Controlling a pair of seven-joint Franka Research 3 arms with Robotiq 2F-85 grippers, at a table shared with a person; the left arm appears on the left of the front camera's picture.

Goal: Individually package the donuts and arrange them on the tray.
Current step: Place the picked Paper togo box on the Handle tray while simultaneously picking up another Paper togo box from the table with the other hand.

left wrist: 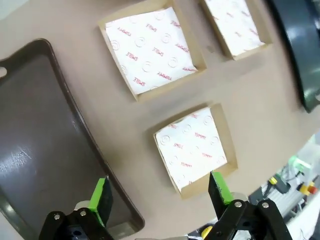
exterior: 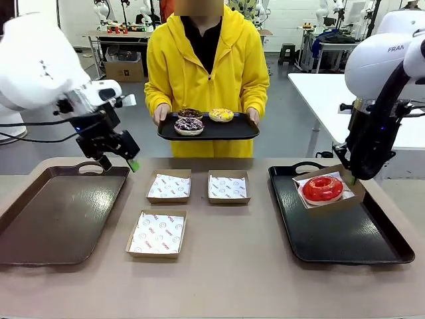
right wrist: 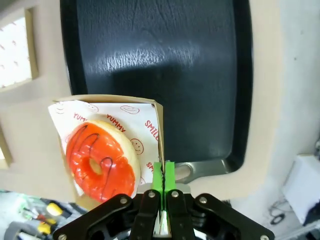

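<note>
1. The right gripper (right wrist: 163, 172) pinches the rim of the box (right wrist: 110, 98); the bare black tray (right wrist: 165, 75) spreads ahead of its fingers.
2. The red donut (right wrist: 102, 157) lies flat in the box just beside the fingers, hole up.
3. The left gripper (left wrist: 160, 192) gapes wide.

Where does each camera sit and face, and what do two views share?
Front: fixed between the arms, facing the person holding a tray of donuts; both arms show.
Left wrist: down past the open left gripper onto empty boxes and brown tray.
Right wrist: down past the right gripper, shut on the box holding the red donut.
Shared: front and right wrist both show the red donut.
</note>
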